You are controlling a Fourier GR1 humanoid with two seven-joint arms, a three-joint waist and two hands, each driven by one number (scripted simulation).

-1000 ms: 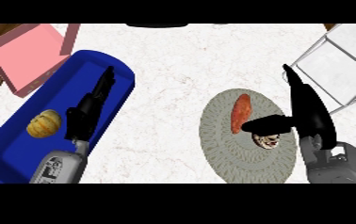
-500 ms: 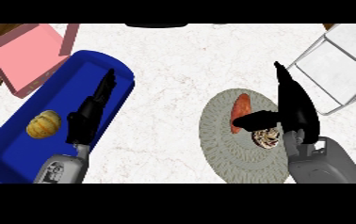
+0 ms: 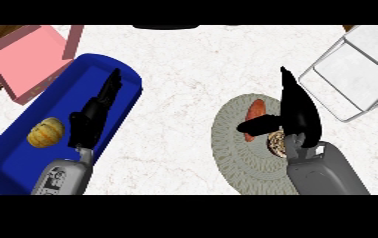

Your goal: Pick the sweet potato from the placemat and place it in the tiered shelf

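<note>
Where white marbled counter (image 3: 184, 82) spreads, a round placemat (image 3: 236, 152) lies.

No readable text, labels, brands or numbers anywhere in head view

Orange sweet potato (image 3: 256, 109) on round woven placemat (image 3: 240, 159), wire tiered shelf (image 3: 347, 72) apart

- Illumination: bright, even, diffuse; no source direction is identifiable.
- Shadows: faint on the white counter (image 3: 184, 82).
- Glare: none visible.
- Focus: uniform; edges show no bending.
</note>
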